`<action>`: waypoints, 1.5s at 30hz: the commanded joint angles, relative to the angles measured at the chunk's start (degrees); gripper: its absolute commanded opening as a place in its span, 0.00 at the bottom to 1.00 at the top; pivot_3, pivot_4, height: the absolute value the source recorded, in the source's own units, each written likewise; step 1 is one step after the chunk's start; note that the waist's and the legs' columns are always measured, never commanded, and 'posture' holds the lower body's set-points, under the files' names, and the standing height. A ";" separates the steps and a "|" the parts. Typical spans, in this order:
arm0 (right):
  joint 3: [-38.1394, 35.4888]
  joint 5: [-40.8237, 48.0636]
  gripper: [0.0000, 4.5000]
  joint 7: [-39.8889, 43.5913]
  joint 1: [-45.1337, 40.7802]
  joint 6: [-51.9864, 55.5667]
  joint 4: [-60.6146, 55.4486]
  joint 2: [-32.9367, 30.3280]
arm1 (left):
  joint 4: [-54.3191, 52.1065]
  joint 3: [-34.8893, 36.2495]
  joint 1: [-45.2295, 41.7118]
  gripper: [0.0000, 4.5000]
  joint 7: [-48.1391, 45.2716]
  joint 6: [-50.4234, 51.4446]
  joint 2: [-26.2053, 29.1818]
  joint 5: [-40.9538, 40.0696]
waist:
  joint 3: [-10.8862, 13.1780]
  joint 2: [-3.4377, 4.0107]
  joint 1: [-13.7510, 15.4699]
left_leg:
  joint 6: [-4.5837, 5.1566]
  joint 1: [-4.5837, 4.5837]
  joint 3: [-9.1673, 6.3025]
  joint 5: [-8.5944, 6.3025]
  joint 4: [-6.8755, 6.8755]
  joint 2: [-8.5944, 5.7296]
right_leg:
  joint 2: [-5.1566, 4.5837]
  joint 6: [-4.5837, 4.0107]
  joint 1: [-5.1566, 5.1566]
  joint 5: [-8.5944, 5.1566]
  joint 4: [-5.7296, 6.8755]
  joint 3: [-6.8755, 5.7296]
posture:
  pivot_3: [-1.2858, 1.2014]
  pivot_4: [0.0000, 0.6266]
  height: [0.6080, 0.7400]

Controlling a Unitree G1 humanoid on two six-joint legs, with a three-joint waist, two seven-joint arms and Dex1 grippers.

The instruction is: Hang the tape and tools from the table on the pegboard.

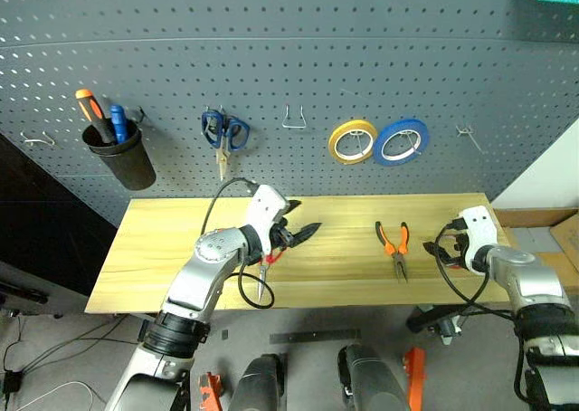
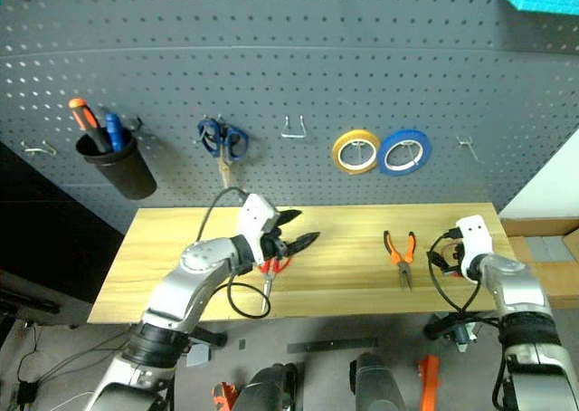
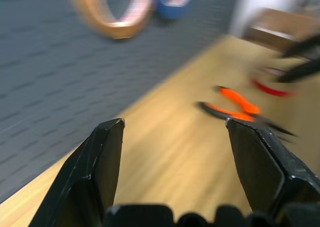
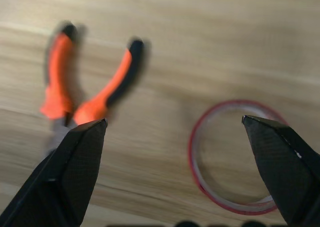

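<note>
Right wrist view: fingers (image 4: 295,172) spread wide, empty, above red tape (image 4: 235,154)
Pliers (image 4: 85,94): on counter (image 4: 200,37), beside tape
Left fingers (image 3: 100,162): apart, empty

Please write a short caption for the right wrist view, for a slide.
Open right gripper above the table, with orange-handled pliers and red tape ring lying flat.

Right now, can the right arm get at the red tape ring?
Probably yes. The right gripper is open just above the tape, which lies flat on the table beside the pliers, with nothing between.
</note>
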 commanded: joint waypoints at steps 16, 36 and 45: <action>7.52 -11.87 0.52 5.28 -16.19 -11.86 34.89 1.09 | 0.48 -7.00 -4.08 0.78 -15.80 -9.36 2.56 4.23 | 1.24 -0.39 -0.02 | 0.10 0.03 0.44 -0.06 0.01 0.00 | 0.00 0.09 -0.13 0.10 -0.06 0.49 | 0.48 0.42 1.00; -0.73 -10.96 0.00 1.78 10.63 -8.08 -14.00 -8.03 | 8.56 -5.36 -10.23 0.78 -17.99 -13.31 -3.70 3.14 | 0.90 -0.35 -0.36 | 0.29 -0.14 0.67 -0.18 0.64 -0.10 | -0.05 0.77 -0.13 0.29 -0.05 0.81 | 0.42 0.29 1.00; -6.33 -18.33 0.00 -9.18 24.96 -2.72 -56.00 -5.52 | 11.76 -3.70 -13.73 0.78 -17.17 -15.19 -7.65 2.20 | 0.85 -0.30 -2.94 | 0.29 -0.11 0.97 -0.20 0.87 0.04 | 0.05 1.10 -0.20 0.48 0.01 1.02 | 0.39 0.29 1.00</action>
